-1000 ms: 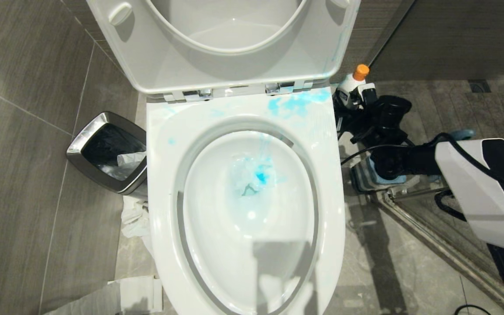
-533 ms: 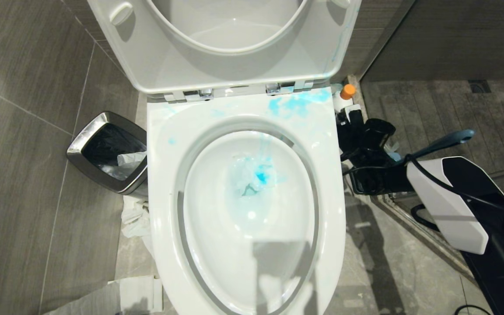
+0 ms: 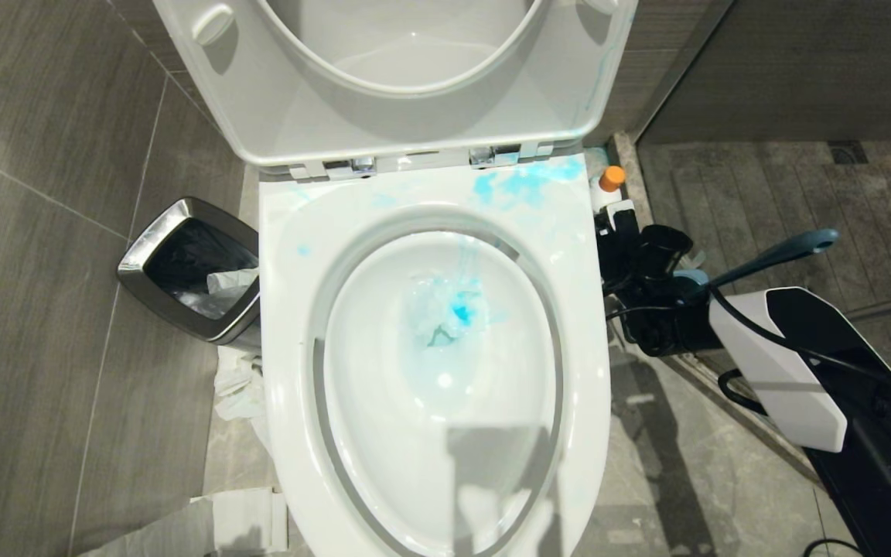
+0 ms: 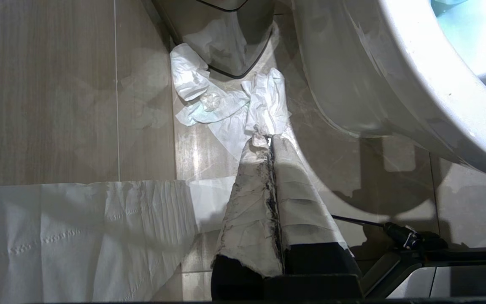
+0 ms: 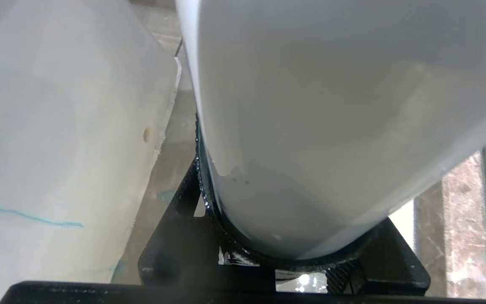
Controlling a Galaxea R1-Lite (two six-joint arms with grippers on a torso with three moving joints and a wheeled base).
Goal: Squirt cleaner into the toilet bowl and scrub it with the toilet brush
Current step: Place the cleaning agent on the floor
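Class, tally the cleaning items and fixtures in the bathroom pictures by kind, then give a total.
Toilet bowl: 1
Waste bin: 1
Cleaner bottle: 1
Toilet brush: 1
Total: 4

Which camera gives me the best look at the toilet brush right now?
The head view: the toilet brush shows its slate-blue handle and looped end beside the toilet bowl, behind the right hand. Its head is hidden. Neither wrist view shows it.

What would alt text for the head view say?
Beside the open toilet bowl, smeared blue inside, the right gripper holds the cleaner low near the floor. The toilet brush stands behind it; a waste bin sits opposite.
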